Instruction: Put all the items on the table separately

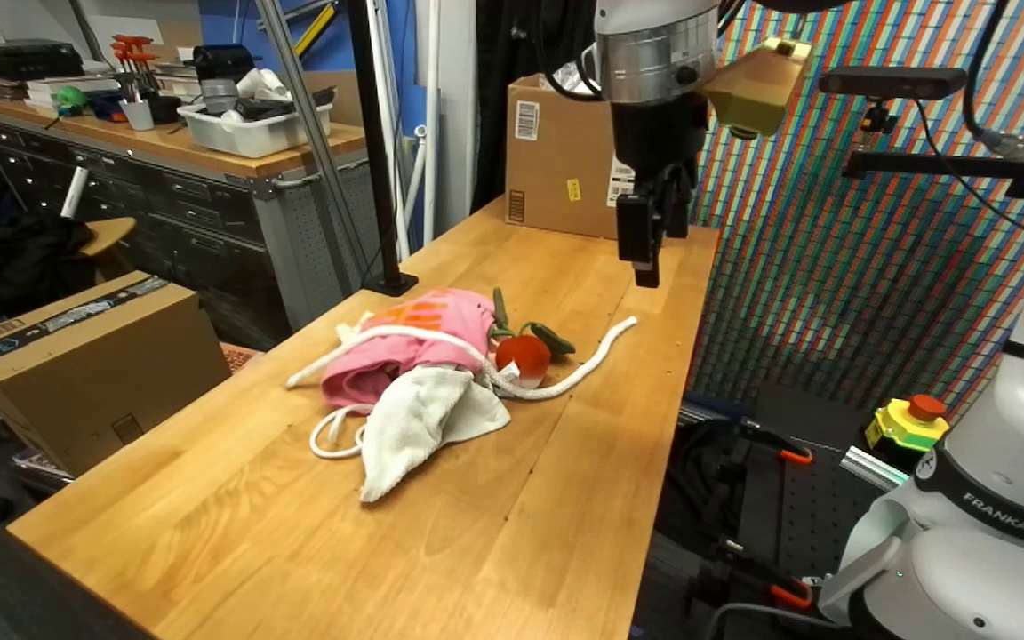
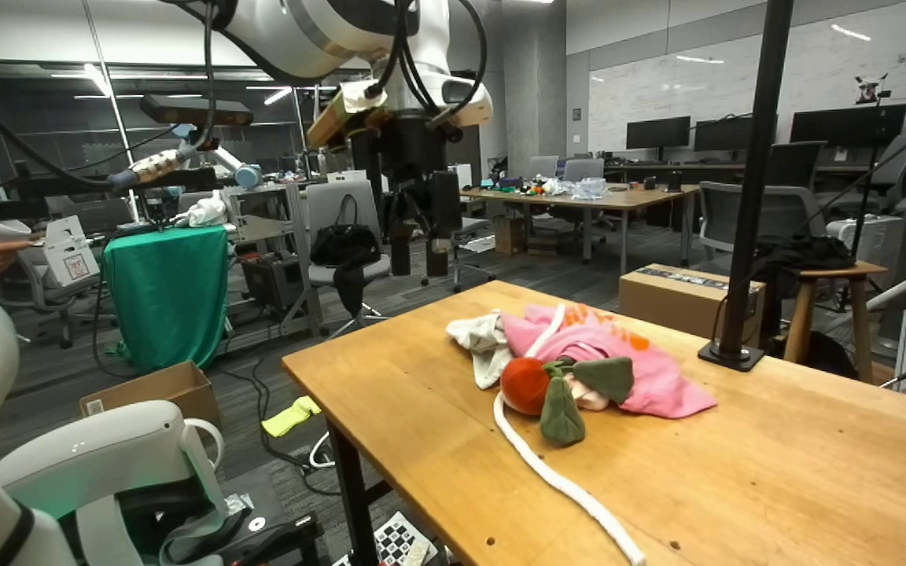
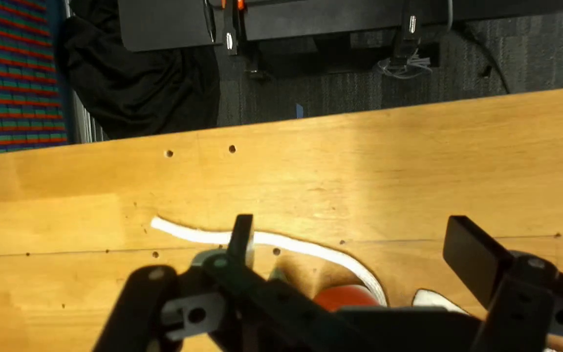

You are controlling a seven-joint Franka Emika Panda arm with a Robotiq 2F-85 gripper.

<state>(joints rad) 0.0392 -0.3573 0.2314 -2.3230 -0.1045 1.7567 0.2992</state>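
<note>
Exterior view: carton (image 1: 556,156) on table (image 1: 299,524), contents unclear.

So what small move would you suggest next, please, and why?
I would probably turn the open pincer so its jaws straddle the white rope: in the wrist view the rope runs roughly along the line between them, an awkward angle for pinching. It seems a good first pick, since in an exterior view it lies across the pink cloth, with one end free on the table.
</note>
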